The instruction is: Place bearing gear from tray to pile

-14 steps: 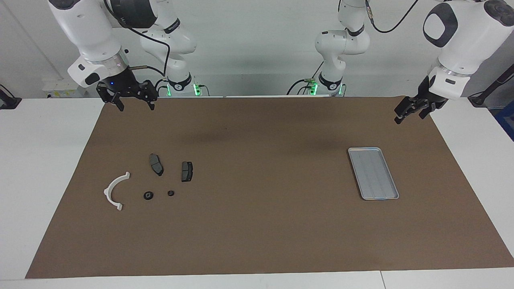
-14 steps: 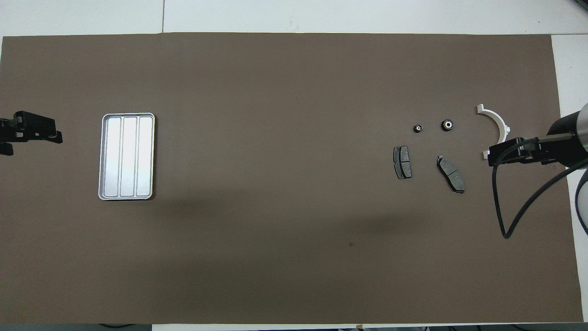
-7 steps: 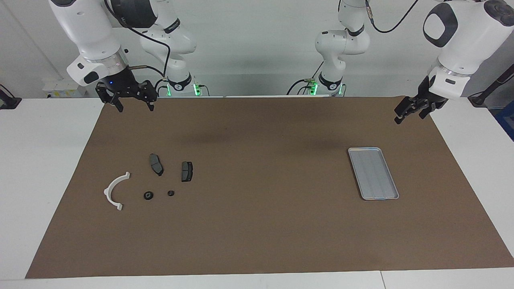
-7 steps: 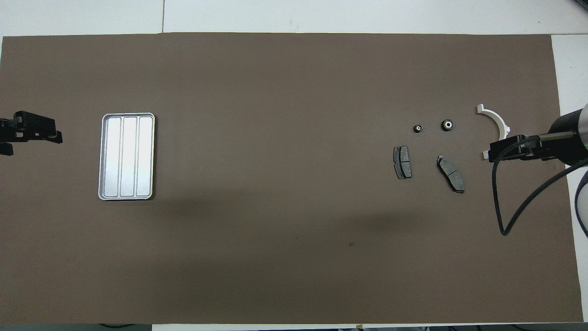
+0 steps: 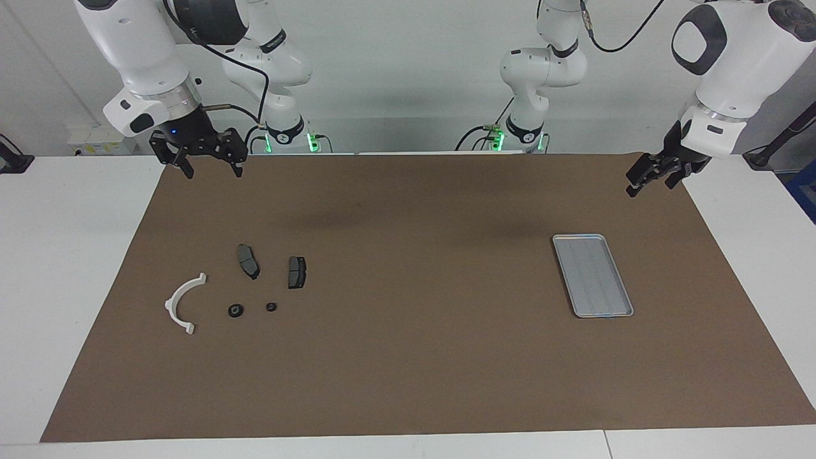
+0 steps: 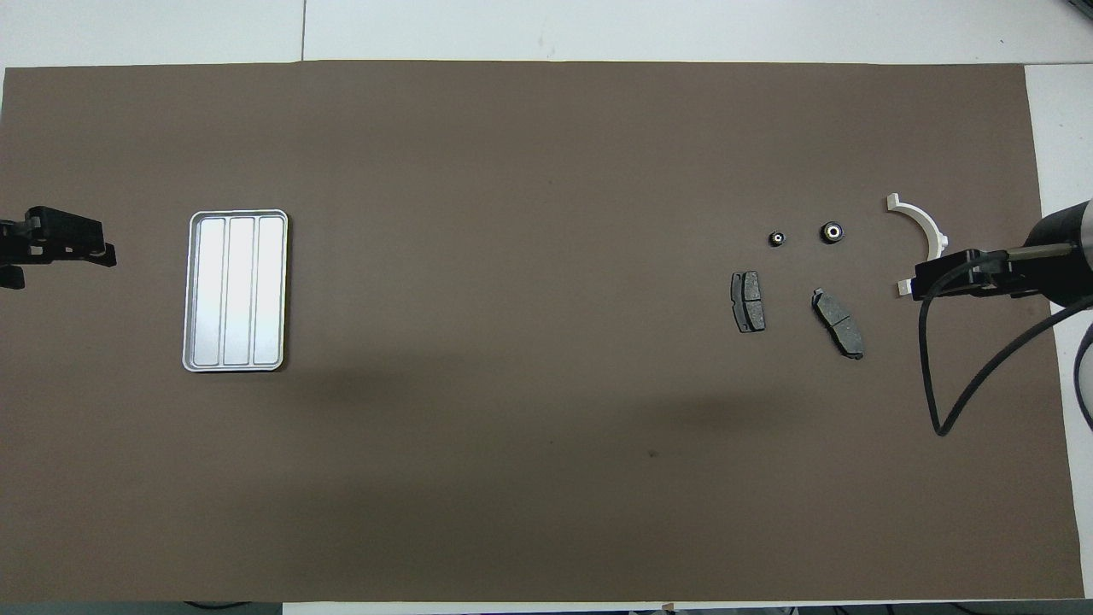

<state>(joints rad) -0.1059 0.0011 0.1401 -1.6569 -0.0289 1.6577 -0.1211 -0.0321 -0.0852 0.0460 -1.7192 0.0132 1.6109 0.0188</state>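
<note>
Tray [image 6: 239, 290] bare, bearings [image 6: 832, 231] at the pile's [image 6: 838, 333] twelve o'clock overhead: left gripper [image 5: 647, 182] and right gripper [image 5: 215, 171], jaws open, should park clear.

A brown mat [image 5: 408, 357] covers most of the white counter [image 5: 70, 268], leaving bare white strips around it. In the overhead view, a seam [image 6: 303, 30] crosses the bare counter strip at eleven o'clock, and a tiny dark speck [image 6: 653, 453] sits on the mat at about five o'clock from its middle. In the facing view, a black object [image 5: 13, 159] rests on the counter at the nine o'clock edge, with a pale box [image 5: 95, 143] against the wall [image 5: 408, 76] just at its three o'clock. Something blue [image 5: 804, 191] shows at the three o'clock edge.
</note>
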